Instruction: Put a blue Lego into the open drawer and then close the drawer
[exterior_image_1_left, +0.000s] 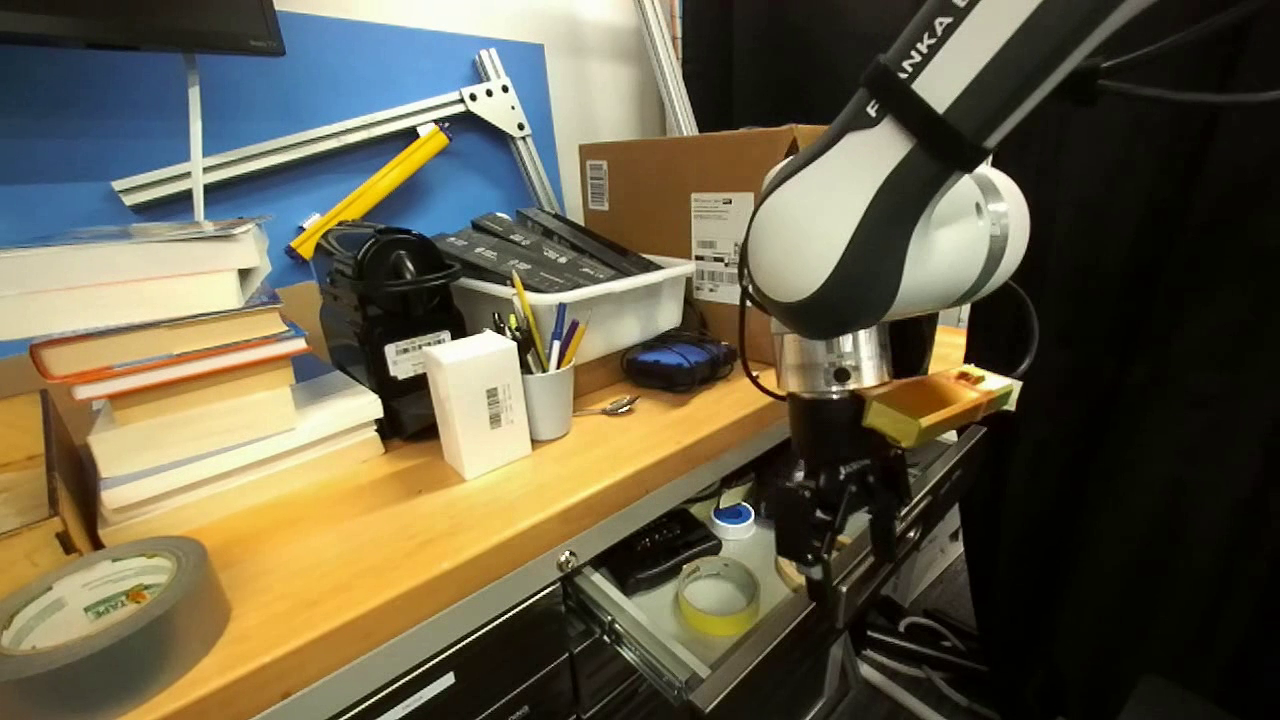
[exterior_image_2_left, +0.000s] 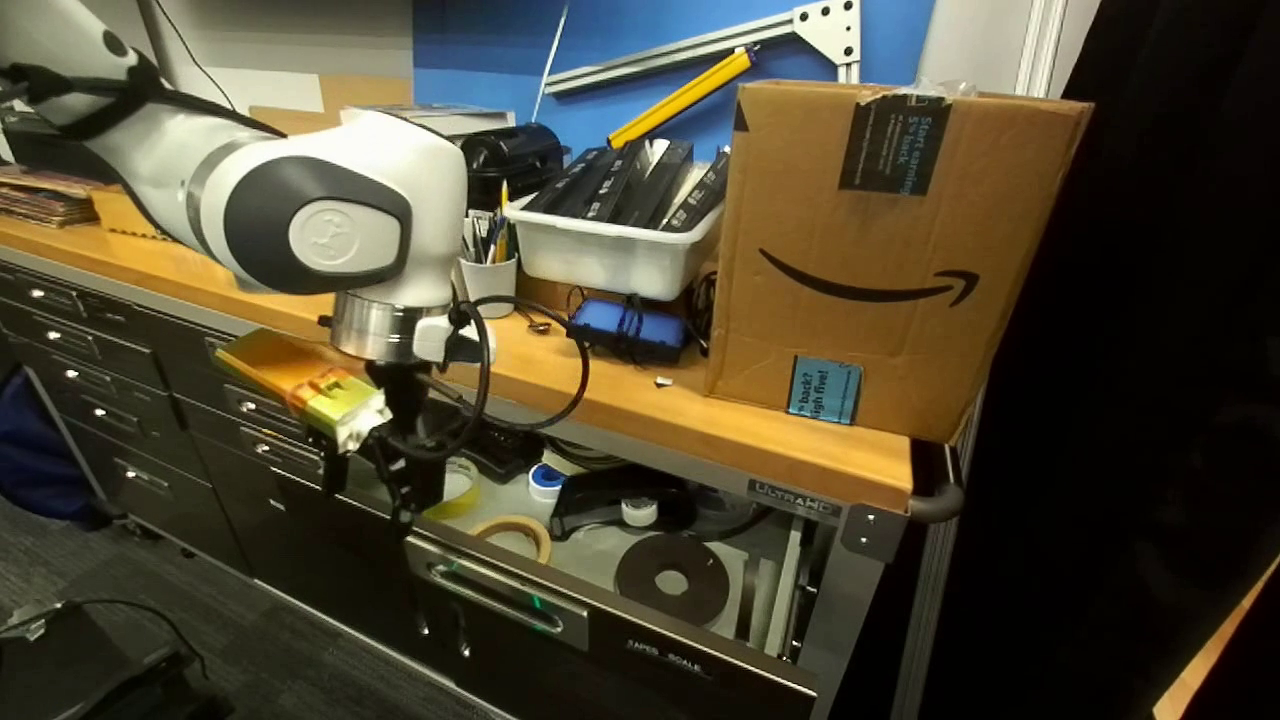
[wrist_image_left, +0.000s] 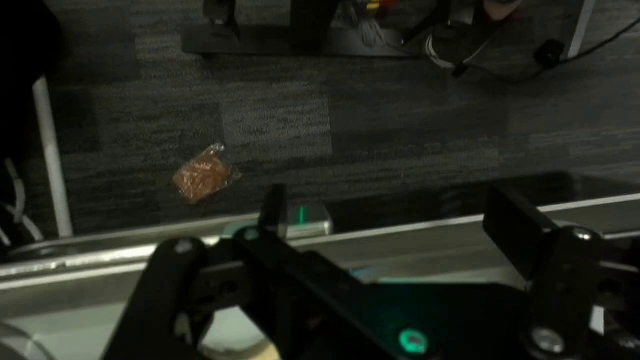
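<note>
The drawer (exterior_image_1_left: 755, 650) is pulled open below the table top; its silvery front edge shows in both exterior views (exterior_image_2_left: 620, 608) and across the wrist view (wrist_image_left: 415, 240). My gripper (exterior_image_1_left: 850, 565) points down at the drawer's front edge, and it also shows in an exterior view (exterior_image_2_left: 368, 495). In the wrist view my gripper (wrist_image_left: 395, 220) has its two fingers wide apart with nothing held between them. A small blurred blue patch (wrist_image_left: 363, 272) shows by the drawer's inner front wall, partly hidden by the gripper. I cannot tell whether it is the blue Lego, which shows nowhere else.
The drawer holds a yellow tape roll (exterior_image_1_left: 718, 598), a tan ring (exterior_image_2_left: 515, 535), a dark tape roll (exterior_image_2_left: 672, 580) and a black device (exterior_image_1_left: 660, 548). On the table stand a white box (exterior_image_1_left: 478, 405), a pen cup (exterior_image_1_left: 550, 400), a dark-blue object (exterior_image_1_left: 680, 362) and a cardboard box (exterior_image_2_left: 880, 260).
</note>
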